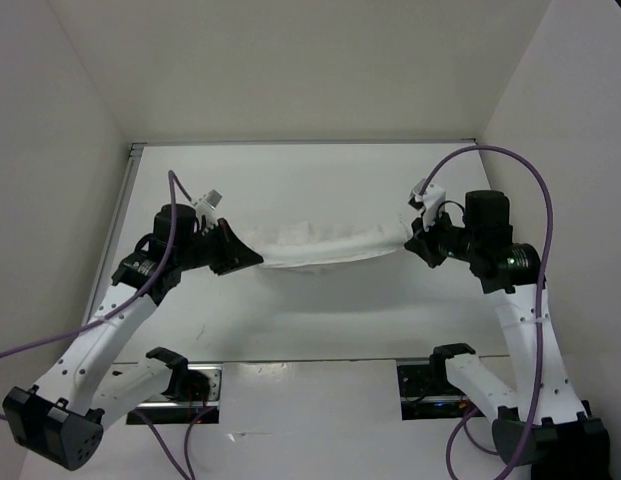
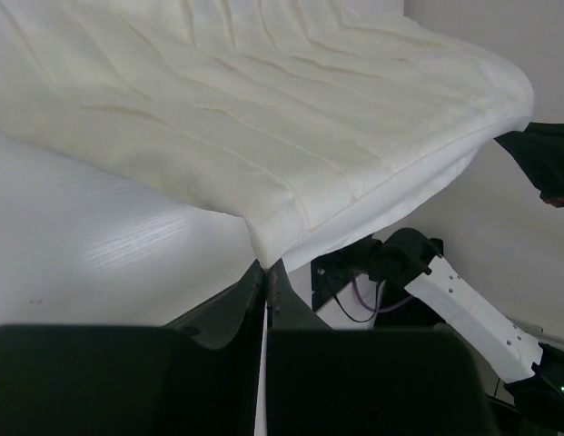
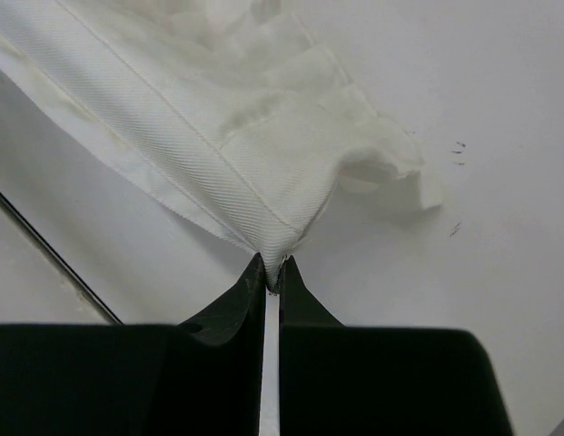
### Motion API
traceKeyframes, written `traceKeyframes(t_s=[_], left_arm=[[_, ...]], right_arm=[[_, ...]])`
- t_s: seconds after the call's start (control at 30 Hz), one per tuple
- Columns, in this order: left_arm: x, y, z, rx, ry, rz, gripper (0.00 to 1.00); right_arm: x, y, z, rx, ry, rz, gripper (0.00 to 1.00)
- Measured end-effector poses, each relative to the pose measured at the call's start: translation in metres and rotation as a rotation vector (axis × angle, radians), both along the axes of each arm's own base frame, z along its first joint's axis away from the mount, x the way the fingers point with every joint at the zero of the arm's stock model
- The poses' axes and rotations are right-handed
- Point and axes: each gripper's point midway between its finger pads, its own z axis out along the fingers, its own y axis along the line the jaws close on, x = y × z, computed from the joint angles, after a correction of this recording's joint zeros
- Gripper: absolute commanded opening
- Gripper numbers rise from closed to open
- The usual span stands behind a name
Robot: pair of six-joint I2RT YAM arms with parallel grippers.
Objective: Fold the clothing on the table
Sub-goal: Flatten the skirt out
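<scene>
Top external shows you the clothing (image 1: pixel 320 247) held up off the table (image 1: pixel 310 180), stretched and sagging slightly between your two arms. Your left gripper (image 1: pixel 252 258) is clenched on its left end and your right gripper (image 1: pixel 414 238) on its right end. Each wrist view shows fabric nipped between closed fingertips.

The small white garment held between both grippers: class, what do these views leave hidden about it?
Top view: whether the thin, wrinkled white garment touches the matte white table mid-sag; white on white.
Left wrist view: its spread; top and left edges cut it off.
Right wrist view: the pinched corner; the shut right gripper covers it.
</scene>
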Motion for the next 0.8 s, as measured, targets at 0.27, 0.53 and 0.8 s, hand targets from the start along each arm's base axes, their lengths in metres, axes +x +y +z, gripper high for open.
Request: traceKeyframes(t_s=[0.27,0.53,0.8], left_arm=[[0.083,-0.002,-0.077,0.098,0.258,0.031,0.0],[0.264,0.008,-0.067,0.138,0.15,0.115,0.0],[0.276,0.02,0.157,0.082,-0.412,0.192,0.0]], right_arm=[[0.075,0.002,-0.069,-0.009,0.199,-0.085,0.0],[0.234,0.016,-0.054,0.131,0.175,-0.2,0.0],[0.25,0.014,0.121,0.333,-0.172,-0.135,0.0]])
